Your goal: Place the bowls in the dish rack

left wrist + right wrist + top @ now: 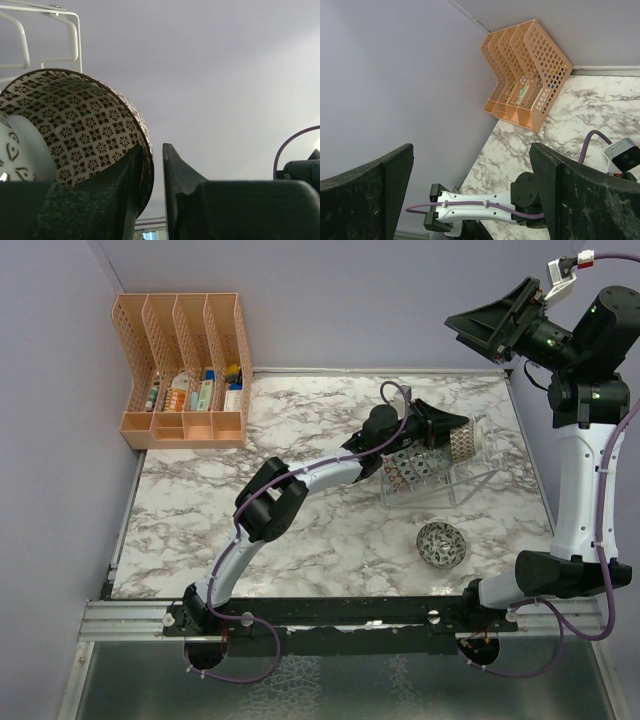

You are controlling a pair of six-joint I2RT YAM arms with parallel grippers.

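The wire dish rack (pixel 478 478) stands at the right of the marble table, with several bowls (pixel 410 468) on edge in it. My left gripper (pixel 447 432) reaches into its far end. There its fingers straddle the rim of a brownish patterned bowl (pixel 75 125): one finger lies against the inside wall, the other stands just clear of the outside, so the gripper (pixel 153 152) is slightly open. A white-bottomed bowl (pixel 20 150) leans next to it, under the rack's wire (pixel 75 35). A dark grey-green bowl (pixel 441 544) lies on the table in front of the rack. My right gripper (pixel 500 325) is raised high at the right, open and empty (pixel 470 150).
An orange plastic file organiser (pixel 185 375) with small items stands at the back left corner, also visible in the right wrist view (pixel 525 75). Purple walls close the back and left sides. The left arm (pixel 485 207) stretches across the table's middle.
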